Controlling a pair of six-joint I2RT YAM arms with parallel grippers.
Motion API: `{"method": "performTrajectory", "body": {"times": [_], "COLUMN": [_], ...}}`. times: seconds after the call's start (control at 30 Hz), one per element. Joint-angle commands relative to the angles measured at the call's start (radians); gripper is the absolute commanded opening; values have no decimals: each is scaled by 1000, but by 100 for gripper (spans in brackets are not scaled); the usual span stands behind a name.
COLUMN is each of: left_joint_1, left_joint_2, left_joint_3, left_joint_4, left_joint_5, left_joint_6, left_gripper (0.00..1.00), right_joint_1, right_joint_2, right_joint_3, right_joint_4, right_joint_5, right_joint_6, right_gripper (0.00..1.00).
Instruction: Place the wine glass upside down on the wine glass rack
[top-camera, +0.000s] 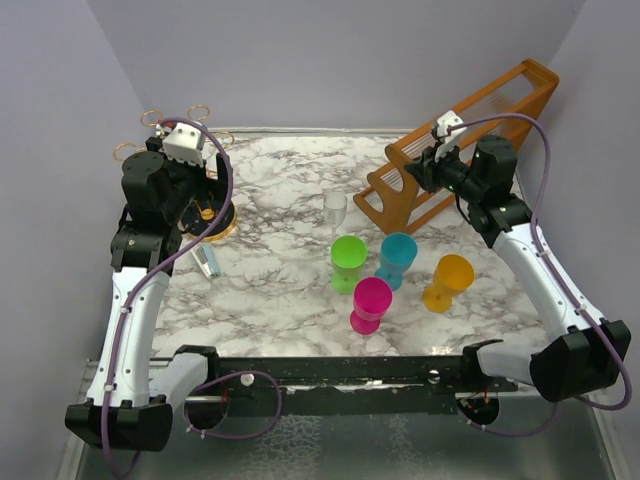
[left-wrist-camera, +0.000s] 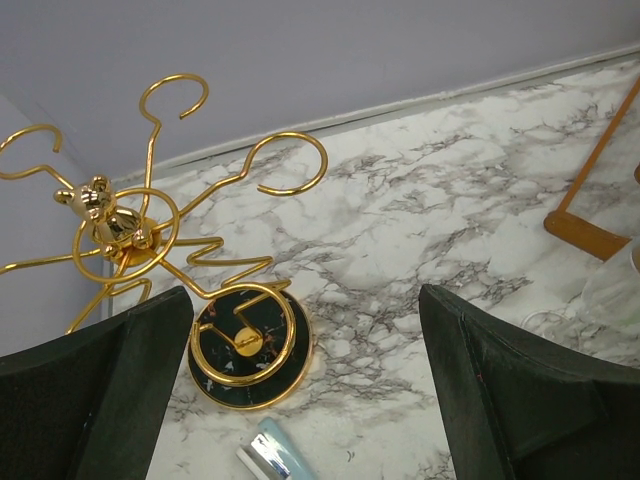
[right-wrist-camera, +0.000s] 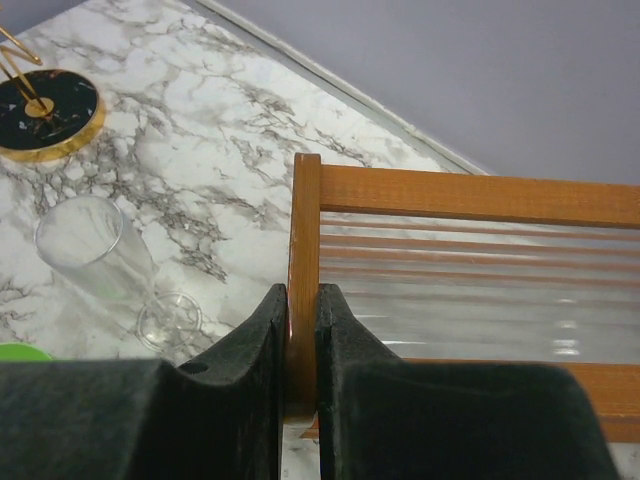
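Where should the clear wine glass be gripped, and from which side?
Probably low on the bowl, just above the stem, approached from the left. The wine glass stands upright, coloured cups crowd its near side, the wooden rack sits to its right, and the left gripper is open.

There are one wine glass (top-camera: 334, 212), one gold rack (left-wrist-camera: 240, 382), one wooden rack (top-camera: 395, 208), four coloured goblets (top-camera: 349, 255) and one tube (top-camera: 207, 262).

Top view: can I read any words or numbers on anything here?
None. No words, numbers or signs show on the wine glass rack, the wine glass, the wooden rack, the green cup, blue cup, pink cup or orange cup.
The small silver-blue thing is too blurred to tell.
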Motion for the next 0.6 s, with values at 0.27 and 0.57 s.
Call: {"method": "performTrajectory", "body": {"times": [0.27,0.57], "left_joint_1": [25,27], "left_joint_2": [3,-4], "left_joint_3": [-23,-29], "left_joint_4": [33,39], "left_joint_5": [28,38], "left_joint_6": [17,25], "left_gripper": [99,99], "right_joint_1": [94,199], "right_joint_2": [112,218], "right_joint_3": [16,87], "right_joint_4": [270,304], "right_joint_5": [304,540], "right_joint_6": [122,154], "right_gripper": [1,1]}}
